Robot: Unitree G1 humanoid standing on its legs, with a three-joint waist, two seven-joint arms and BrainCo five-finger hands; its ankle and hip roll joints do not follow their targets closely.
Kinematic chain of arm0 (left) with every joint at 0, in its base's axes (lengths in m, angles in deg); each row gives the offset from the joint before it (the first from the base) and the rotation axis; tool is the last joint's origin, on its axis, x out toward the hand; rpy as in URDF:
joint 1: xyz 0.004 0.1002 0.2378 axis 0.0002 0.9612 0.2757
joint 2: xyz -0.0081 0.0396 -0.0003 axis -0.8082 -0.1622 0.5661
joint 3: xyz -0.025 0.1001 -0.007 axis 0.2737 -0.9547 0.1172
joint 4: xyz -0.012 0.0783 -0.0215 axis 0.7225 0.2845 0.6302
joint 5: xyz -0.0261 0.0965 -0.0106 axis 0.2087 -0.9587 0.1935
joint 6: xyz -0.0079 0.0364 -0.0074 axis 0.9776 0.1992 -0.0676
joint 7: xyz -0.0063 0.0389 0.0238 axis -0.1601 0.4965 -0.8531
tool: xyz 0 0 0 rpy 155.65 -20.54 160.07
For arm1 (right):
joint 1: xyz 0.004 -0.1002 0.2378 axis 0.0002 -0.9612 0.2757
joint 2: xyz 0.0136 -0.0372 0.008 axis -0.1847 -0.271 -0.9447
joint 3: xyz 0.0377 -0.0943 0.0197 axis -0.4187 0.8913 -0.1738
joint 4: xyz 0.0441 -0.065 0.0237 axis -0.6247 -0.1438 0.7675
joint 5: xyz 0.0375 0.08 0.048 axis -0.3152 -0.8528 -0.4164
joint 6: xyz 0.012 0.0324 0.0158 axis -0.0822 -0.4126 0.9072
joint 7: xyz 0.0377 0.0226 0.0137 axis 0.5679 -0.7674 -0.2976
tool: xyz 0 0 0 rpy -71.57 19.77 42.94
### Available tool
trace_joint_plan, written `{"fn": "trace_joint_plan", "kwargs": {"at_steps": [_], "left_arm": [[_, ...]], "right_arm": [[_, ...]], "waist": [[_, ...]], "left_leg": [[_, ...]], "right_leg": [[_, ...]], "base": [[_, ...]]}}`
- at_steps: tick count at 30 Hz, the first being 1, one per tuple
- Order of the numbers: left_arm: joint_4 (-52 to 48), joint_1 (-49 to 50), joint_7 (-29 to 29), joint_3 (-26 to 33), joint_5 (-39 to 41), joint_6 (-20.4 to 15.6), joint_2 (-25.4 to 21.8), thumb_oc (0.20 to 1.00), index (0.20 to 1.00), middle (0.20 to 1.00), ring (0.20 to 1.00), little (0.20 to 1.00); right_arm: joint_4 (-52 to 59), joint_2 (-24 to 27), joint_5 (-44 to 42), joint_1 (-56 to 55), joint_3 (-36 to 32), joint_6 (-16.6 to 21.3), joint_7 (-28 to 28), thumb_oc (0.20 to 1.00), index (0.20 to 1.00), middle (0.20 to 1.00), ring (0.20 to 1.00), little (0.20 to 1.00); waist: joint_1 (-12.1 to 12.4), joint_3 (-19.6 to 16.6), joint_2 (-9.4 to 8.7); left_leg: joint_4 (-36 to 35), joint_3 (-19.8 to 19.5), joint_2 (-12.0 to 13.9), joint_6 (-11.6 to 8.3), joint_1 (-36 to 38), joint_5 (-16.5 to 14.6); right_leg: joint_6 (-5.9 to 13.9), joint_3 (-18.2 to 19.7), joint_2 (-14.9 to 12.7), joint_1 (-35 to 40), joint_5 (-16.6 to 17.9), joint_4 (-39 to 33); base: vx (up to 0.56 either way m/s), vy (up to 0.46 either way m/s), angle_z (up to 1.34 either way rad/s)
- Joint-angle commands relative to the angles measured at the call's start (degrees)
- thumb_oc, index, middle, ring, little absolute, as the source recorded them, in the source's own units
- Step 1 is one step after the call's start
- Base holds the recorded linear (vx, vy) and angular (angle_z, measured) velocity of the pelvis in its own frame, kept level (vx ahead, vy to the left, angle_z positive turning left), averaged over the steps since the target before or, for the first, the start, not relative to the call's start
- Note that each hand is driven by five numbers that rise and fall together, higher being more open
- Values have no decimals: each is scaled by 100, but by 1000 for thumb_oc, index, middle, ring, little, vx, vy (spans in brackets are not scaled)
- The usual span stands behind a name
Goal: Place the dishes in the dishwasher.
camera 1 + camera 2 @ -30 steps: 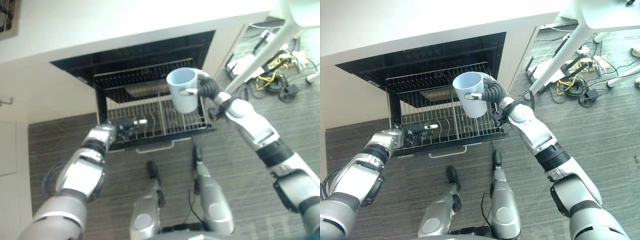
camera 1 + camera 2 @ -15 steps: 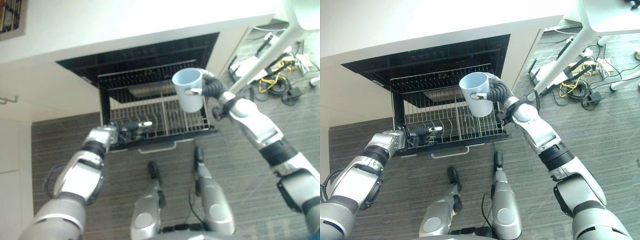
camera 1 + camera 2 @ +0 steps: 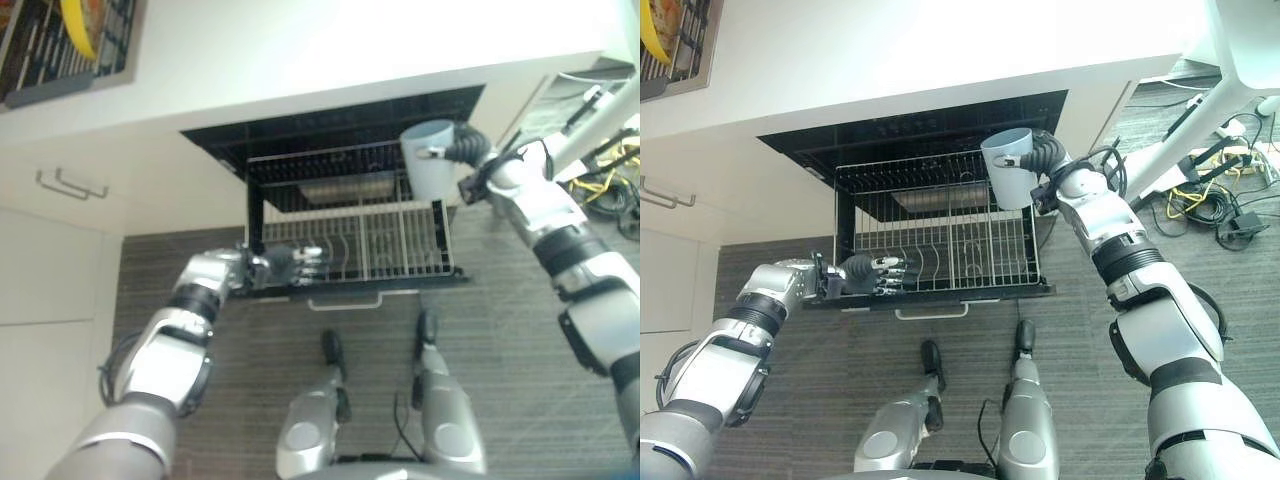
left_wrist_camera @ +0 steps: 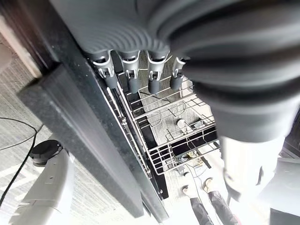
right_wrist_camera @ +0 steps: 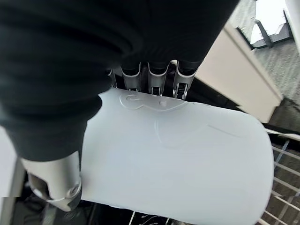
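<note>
While the dishwasher (image 3: 930,125) stands open under the white countertop (image 3: 900,50), its wire rack (image 3: 940,235) is drawn out over the dark striped floor (image 3: 820,360), long wires running front to back with rows of tines standing up in it. Above the rack's back right corner, clear of the wires, hangs a pale blue cup (image 3: 1010,180), held by the right hand (image 3: 1045,160). Its long axis is tilted, the open mouth pointing up and toward the dishwasher's dark opening, the base pointing down toward the rack. In the right wrist view the cup (image 5: 178,159) lies across the palm with the fingers (image 5: 157,79) curled over its wall and the thumb (image 5: 56,180) pressed against the other side, a firm wrap around the body. The left hand (image 3: 855,275) sits at the rack's front left corner, just beside the dishwasher's dark front edge (image 4: 79,140); its fingers (image 4: 131,77) are stretched out nearly straight over the rack's edge wires, closing on nothing, and whether their tips touch the wires I cannot tell.
</note>
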Motion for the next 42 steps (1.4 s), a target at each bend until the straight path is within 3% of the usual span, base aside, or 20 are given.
{"fn": "trace_joint_plan", "kwargs": {"at_steps": [1,15,25,27,28,29,42], "left_arm": [[479,1008,-915,-1281,243,1106,508,1000,1000,1000,1000,1000],[522,915,-977,-1350,326,991,630,1000,1000,1000,1000,1000],[574,747,-1080,-1409,311,969,667,1000,1000,1000,1000,1000],[550,713,-1118,-1394,299,960,655,1000,1000,1000,1000,1000],[537,704,-1110,-1409,326,957,658,1000,1000,1000,1000,1000],[513,701,-1127,-1412,334,944,652,1000,1000,1000,1000,1000],[295,577,-1036,-1455,497,1070,578,1000,1000,1000,1000,1000]], "right_arm": [[-203,-89,-302,880,-72,134,87,200,200,200,200,200],[-1434,-359,-22,948,-57,-44,-327,200,200,200,200,200],[-2090,-475,44,1012,-101,-158,-330,200,200,200,200,200],[-2139,-473,11,1045,-114,-180,-319,492,492,492,492,492],[-2165,-490,0,1048,-115,-164,-298,576,576,576,576,576],[-2179,-504,-6,1064,-125,-162,-254,1000,1000,1000,1000,1000],[-2169,-530,-258,1115,-196,-74,-96,1000,1000,1000,1000,1000]], "waist": [[200,44,-207],[319,137,-29],[366,245,78],[368,281,98],[370,286,106],[373,289,116],[375,298,123]], "left_leg": [[47,-268,-106,-70,-265,-476],[57,-337,-146,-49,-364,-420],[67,-401,-190,-24,-464,-388],[71,-405,-197,-20,-483,-377],[75,-406,-200,-18,-491,-376],[76,-407,-206,-15,-505,-373],[48,-368,-214,-13,-511,-359]], "right_leg": [[519,-268,-548,30,-971,450],[506,-311,-603,-98,-982,547],[507,-291,-616,-193,-968,577],[516,-284,-630,-223,-956,594],[517,-279,-631,-238,-956,604],[519,-270,-632,-258,-952,611],[568,-291,-651,-288,-892,602]], "base": [[0,0,0],[1,2,1],[3,-1,1],[0,0,0],[0,0,0],[0,0,0],[-21,-5,0]]}}
